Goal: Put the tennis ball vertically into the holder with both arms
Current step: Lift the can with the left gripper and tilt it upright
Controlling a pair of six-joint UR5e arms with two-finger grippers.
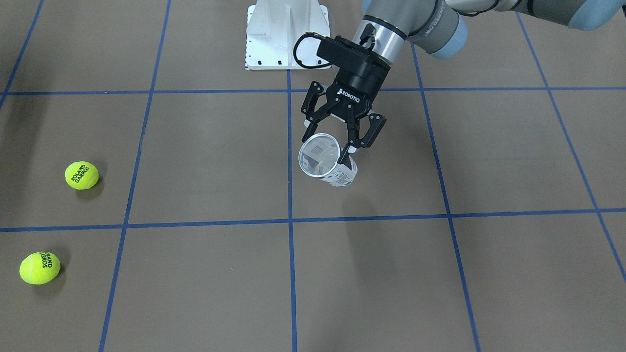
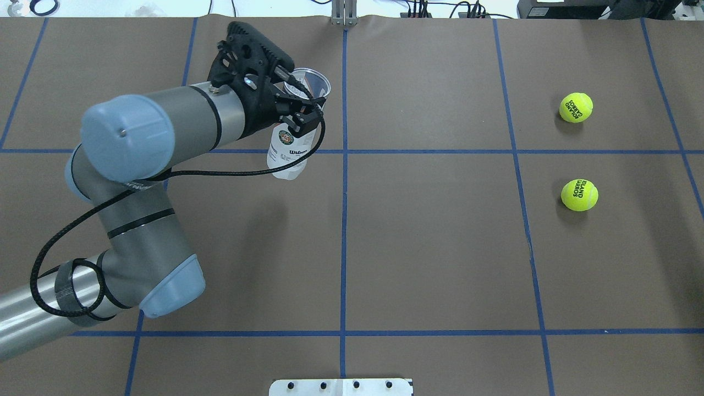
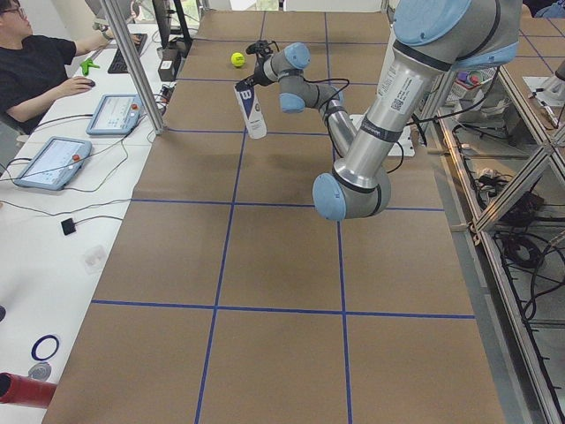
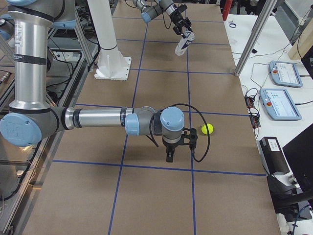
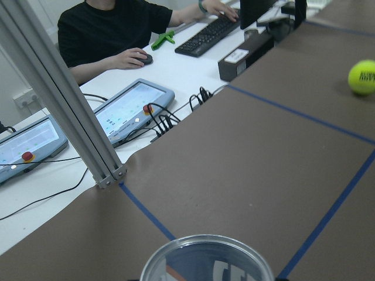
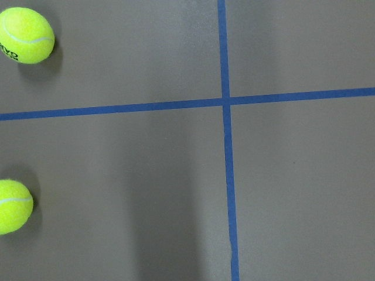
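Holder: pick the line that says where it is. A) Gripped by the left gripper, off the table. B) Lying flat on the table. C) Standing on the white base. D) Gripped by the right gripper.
A: the left gripper is closed on the holder near its open mouth, and it hangs clear of the table.

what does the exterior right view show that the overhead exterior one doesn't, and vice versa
Only exterior right: the right gripper, pointing down over the table, and tablets beside it. Only overhead: the far ball and near ball together; exterior right shows just one ball. Both: the left gripper shut on the holder.
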